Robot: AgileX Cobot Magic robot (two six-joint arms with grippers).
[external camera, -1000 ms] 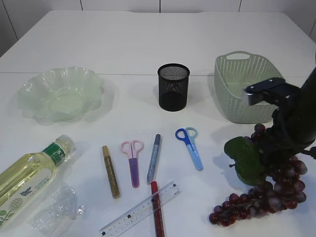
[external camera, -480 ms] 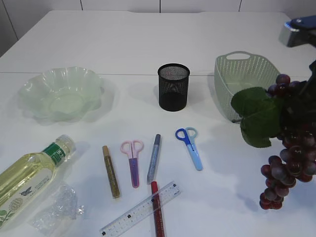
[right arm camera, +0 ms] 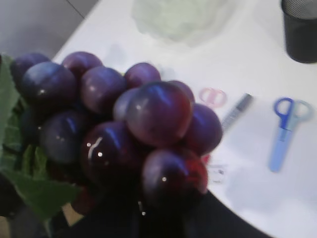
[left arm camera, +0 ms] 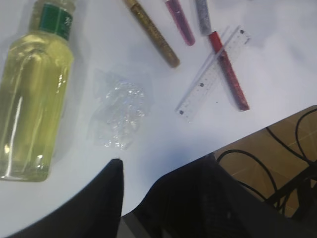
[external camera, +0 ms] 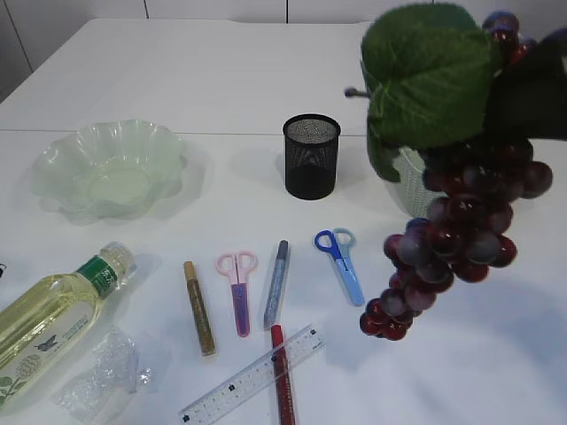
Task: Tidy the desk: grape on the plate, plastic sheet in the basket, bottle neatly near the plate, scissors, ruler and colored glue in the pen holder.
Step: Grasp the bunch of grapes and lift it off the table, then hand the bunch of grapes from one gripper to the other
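Observation:
My right gripper, hidden behind the fruit, is shut on the dark purple grape (external camera: 452, 221), which hangs high above the table's right side; its green leaf (external camera: 425, 71) is on top. The grape fills the left and middle of the right wrist view (right arm camera: 143, 129). The pale green plate (external camera: 111, 168) is at far left. The black mesh pen holder (external camera: 311, 155) stands at centre. The bottle (external camera: 49, 323), crumpled plastic sheet (external camera: 102, 376), gold glue (external camera: 199, 307), pink scissors (external camera: 237, 288), grey glue (external camera: 276, 283), blue scissors (external camera: 341, 264), ruler (external camera: 252, 376) and red glue (external camera: 282, 381) lie at the front. My left gripper (left arm camera: 143, 198) is open above the sheet (left arm camera: 119, 114).
The green basket (external camera: 403, 190) is mostly hidden behind the grape. The table's near edge, with cables beyond it, shows in the left wrist view (left arm camera: 277, 148). The bottle (left arm camera: 34, 99) lies left of the sheet there.
The grape has been lifted off the table at the right and carried up and leftward, now hanging in front of the basket. Everything else on the table is unmoved.

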